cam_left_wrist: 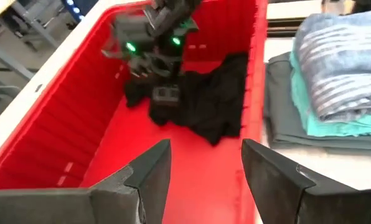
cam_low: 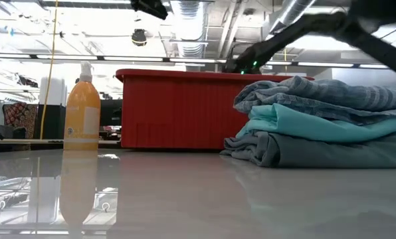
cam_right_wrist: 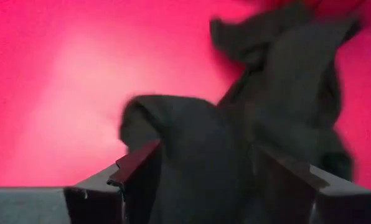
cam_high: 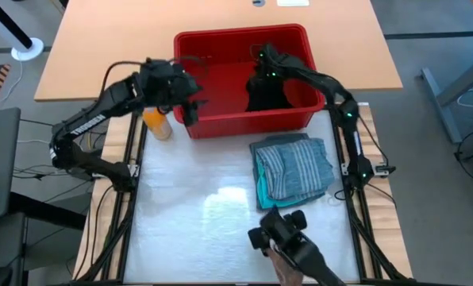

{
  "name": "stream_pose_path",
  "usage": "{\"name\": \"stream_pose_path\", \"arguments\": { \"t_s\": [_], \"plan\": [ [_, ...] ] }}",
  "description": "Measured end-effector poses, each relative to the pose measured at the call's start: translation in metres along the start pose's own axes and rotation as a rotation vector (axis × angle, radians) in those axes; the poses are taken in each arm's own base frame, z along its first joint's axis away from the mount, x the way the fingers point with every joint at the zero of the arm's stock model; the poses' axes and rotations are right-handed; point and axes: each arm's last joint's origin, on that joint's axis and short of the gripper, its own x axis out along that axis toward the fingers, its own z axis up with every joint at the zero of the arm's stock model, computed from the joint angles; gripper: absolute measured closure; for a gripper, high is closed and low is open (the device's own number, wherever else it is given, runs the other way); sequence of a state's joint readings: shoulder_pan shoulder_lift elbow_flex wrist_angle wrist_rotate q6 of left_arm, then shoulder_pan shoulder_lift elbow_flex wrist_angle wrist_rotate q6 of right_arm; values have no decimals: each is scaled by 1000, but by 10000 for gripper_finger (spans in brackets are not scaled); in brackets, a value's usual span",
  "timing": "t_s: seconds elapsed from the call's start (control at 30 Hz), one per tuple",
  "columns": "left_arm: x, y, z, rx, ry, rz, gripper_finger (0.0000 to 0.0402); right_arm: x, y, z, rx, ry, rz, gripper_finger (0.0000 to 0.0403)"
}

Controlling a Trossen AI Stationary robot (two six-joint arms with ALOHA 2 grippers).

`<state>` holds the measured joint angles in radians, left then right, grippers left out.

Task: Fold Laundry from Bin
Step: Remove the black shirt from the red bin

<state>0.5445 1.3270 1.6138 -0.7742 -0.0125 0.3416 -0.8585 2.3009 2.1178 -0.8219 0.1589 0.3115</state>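
Inside the one red bin lay one black garment, between the right pincer's parted fingers; left pincer gaped empty at nine o'clock; three folded garments at six.

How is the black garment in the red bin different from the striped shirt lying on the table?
The black garment lies crumpled inside the red bin; the striped shirt sits folded on top of a stack outside it. The black garment is plain and dark; the striped shirt is blue-grey with pale stripes. The right gripper is down at the black garment; nothing touches the striped shirt. Both are soft clothing.
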Motion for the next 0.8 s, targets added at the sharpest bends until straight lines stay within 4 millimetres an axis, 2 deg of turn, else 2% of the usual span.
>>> {"name": "stream_pose_path", "arguments": {
  "t_s": [0.07,0.17,0.27,0.37,0.4,0.47,0.53,0.57,0.7,0.8],
  "plan": [
    [0,8,-3,-4,5,2,216,17,1,-5,-11,86,-19,133],
    [-2,16,-7,-14,5,8,216,29,5,-9,-63,174,-5,151],
    [-4,21,-7,-3,-4,23,216,33,12,-12,-126,229,37,226],
    [-4,22,-8,2,-3,32,216,27,21,-12,-182,226,90,348],
    [-4,22,-7,2,-4,31,216,21,25,-11,-203,216,109,368],
    [-4,22,-7,-3,-7,30,216,6,30,-5,-214,176,131,369],
    [-4,22,-7,-23,-7,29,216,-19,33,3,-219,111,157,364],
    [-4,22,-7,-34,-10,23,216,-38,33,8,-226,71,170,363],
    [-4,20,-6,-105,-30,-35,216,-136,29,26,-274,-161,232,366],
    [-3,12,-3,-150,-42,-89,216,-207,30,25,-320,-318,279,366]
  ]
}}
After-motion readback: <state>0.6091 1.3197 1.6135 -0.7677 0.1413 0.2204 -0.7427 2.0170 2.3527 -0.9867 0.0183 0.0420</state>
